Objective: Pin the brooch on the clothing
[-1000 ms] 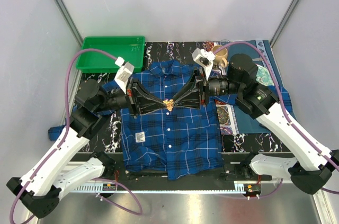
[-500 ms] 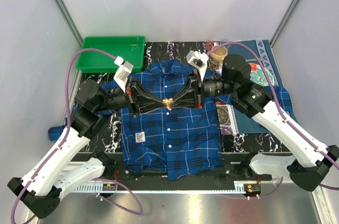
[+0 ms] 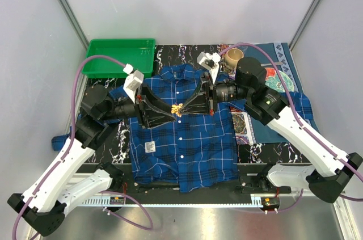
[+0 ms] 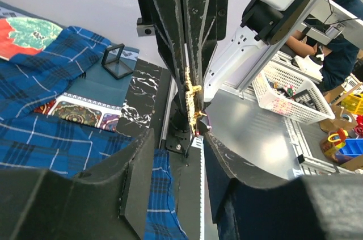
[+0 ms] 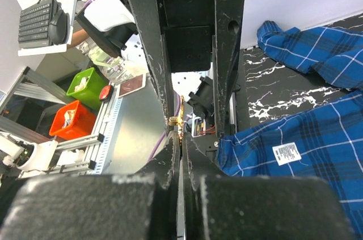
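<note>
The blue plaid shirt [image 3: 187, 149] lies flat and buttoned on the dark table, collar to the far side. The small gold flower brooch [image 3: 176, 108] hangs above its chest. My right gripper [image 3: 181, 108] is shut on the brooch, which sticks out at the fingertips in the right wrist view [image 5: 177, 121]. My left gripper [image 3: 171, 113] faces it from the left with its jaws open. The brooch [image 4: 193, 101] sits just beyond its fingertips, held by the right fingers. The shirt also shows in the left wrist view [image 4: 45, 132] and the right wrist view [image 5: 317, 132].
A green tray [image 3: 118, 57] stands at the back left. A tan cup [image 3: 234, 55] and patterned mats [image 3: 281, 78] lie at the back right. A white label [image 3: 150, 146] is on the shirt's lower left. A small black frame [image 4: 117, 61] sits on a mat.
My right gripper has moved left and slightly up with the brooch. My left arm has drawn back a little to the left.
</note>
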Robot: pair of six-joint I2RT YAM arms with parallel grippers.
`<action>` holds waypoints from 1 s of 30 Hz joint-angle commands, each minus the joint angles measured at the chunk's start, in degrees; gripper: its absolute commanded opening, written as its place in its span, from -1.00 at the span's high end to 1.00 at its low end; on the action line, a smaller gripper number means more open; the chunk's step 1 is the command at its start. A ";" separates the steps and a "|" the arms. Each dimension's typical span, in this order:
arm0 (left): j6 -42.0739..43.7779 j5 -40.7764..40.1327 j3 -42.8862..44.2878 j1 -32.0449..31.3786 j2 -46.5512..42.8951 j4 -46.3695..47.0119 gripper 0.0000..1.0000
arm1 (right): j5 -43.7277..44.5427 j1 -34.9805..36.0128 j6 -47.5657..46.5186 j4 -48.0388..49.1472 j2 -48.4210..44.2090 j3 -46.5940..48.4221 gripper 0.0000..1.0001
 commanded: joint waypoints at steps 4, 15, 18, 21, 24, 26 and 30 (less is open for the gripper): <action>1.99 2.77 2.70 0.34 -0.47 0.78 0.10 | -1.96 0.61 2.32 4.21 0.70 -0.20 1.00; -1.17 3.56 3.67 0.34 1.90 2.46 0.10 | -2.14 1.67 -1.64 2.10 0.62 -0.20 1.00; -1.96 3.48 3.58 0.34 2.26 4.82 0.24 | -2.05 2.02 -2.60 1.32 0.70 0.07 1.00; -3.19 4.17 3.49 0.34 2.70 5.71 0.32 | -1.88 2.28 -3.74 0.44 0.62 0.24 1.00; -3.19 4.26 3.41 0.43 2.26 5.45 0.28 | -1.79 2.46 -4.80 -0.88 0.44 0.16 1.00; -3.28 4.62 3.41 0.87 2.08 5.36 0.26 | -1.52 2.46 -5.68 -1.41 0.27 0.16 1.00; -3.81 4.88 3.41 1.22 2.26 5.36 0.40 | -1.52 2.63 -6.12 -1.68 0.09 0.24 1.00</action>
